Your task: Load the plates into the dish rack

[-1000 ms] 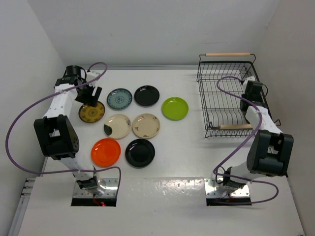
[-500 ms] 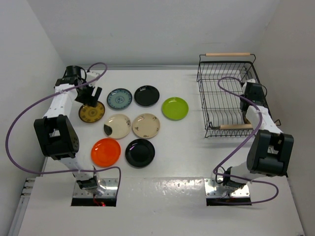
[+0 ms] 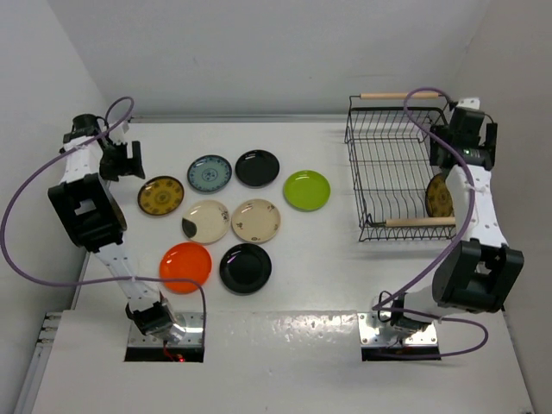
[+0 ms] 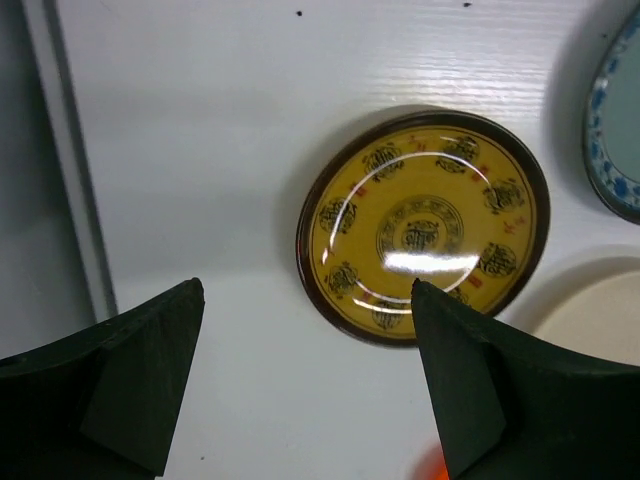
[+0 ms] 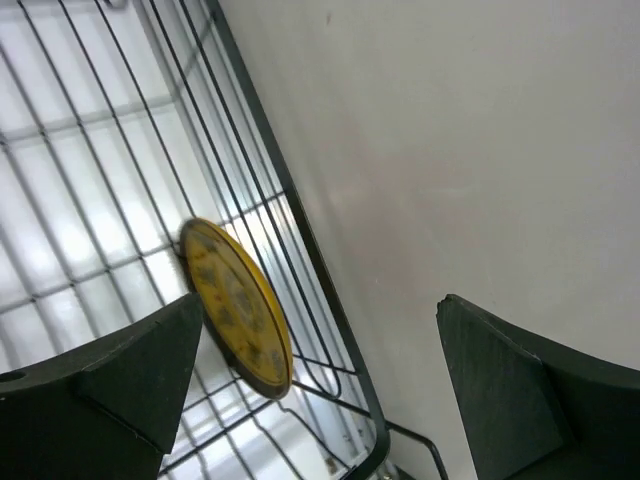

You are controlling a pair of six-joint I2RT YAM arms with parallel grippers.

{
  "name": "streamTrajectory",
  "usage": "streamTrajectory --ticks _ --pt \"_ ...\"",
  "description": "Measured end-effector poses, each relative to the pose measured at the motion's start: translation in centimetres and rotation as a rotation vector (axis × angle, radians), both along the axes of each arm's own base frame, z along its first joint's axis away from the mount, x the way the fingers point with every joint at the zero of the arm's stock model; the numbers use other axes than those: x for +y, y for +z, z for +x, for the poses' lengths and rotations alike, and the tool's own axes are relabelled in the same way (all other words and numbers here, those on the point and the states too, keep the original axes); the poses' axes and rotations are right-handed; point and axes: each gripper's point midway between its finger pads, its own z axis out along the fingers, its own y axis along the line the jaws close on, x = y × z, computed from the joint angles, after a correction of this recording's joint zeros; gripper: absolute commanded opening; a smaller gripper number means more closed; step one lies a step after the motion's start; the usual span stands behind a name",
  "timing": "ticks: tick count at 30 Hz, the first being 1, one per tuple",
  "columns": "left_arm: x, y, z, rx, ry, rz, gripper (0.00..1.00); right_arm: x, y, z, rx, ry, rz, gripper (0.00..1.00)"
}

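The dish rack [image 3: 398, 164], a black wire basket with two pale wooden bar handles, stood at about 2 o'clock on the white table [image 3: 345, 285]. One brown-and-yellow patterned plate [image 5: 238, 307] stood on edge inside it, at the rack's 4 o'clock corner, leaning against the wires of the right-hand wall.

Eight plates lay flat toward 9 o'clock:
- a second brown-and-yellow plate [image 4: 424, 238]
- a teal patterned plate [image 3: 210, 173]
- two black plates [image 3: 257, 168]
- a lime green plate [image 3: 306, 190]
- two cream plates [image 3: 256, 220]
- an orange-red plate [image 3: 185, 266]

The left gripper [image 4: 305, 285] hung above the second brown-and-yellow plate, toward its 10 o'clock side, with its fingers spread wide, empty and touching nothing. The right gripper [image 5: 320, 300] was above the rack's right edge, at 12 o'clock of the racked plate. Its fingers were likewise spread wide and held nothing.
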Motion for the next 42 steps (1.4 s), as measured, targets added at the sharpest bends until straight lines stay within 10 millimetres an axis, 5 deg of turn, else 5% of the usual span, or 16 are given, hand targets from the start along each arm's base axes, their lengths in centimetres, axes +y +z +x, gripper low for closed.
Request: streamTrajectory --ticks 5,10,15,18,19,22,29,34,38,42 --pt "0.3 -4.4 1.7 0.063 0.016 -0.083 0.86 2.4 4.8 0.0 -0.131 0.036 0.052 0.99" --pt "-0.7 -9.0 1.4 0.15 0.01 -0.148 0.81 8.2 8.4 -1.0 -0.232 0.186 0.083 0.99" --pt "-0.4 -9.5 0.4 0.175 0.005 -0.117 0.65 12.7 9.8 -2.1 -0.282 0.313 0.112 0.99" --pt "-0.2 -9.9 -0.1 0.189 -0.006 -0.1 0.38 14.5 10.1 -2.0 -0.29 0.365 0.119 0.99" --pt "-0.2 -9.9 -0.2 0.191 -0.006 -0.101 0.22 15.2 10.2 -2.0 -0.289 0.382 0.121 0.99" --pt "-0.5 -9.8 -0.6 0.186 -0.013 -0.13 0.0 16.8 10.1 -1.9 -0.285 0.428 0.127 0.99" --pt "-0.4 -8.9 -1.5 0.155 -0.004 -0.23 0.0 21.4 9.9 -2.0 -0.269 0.553 0.142 0.94" --pt "-0.2 -4.2 -1.8 0.052 -0.072 -0.245 0.0 25.5 9.0 -2.7 -0.23 0.693 0.213 0.9" --pt "-0.6 4.3 -0.7 -0.156 -0.177 -0.165 0.0 30.5 7.5 -3.2 -0.182 0.837 0.336 0.85" --pt "-4.2 13.4 -0.8 -0.362 -0.324 -0.058 0.0 36.4 6.0 -3.8 -0.13 0.977 0.494 0.83"
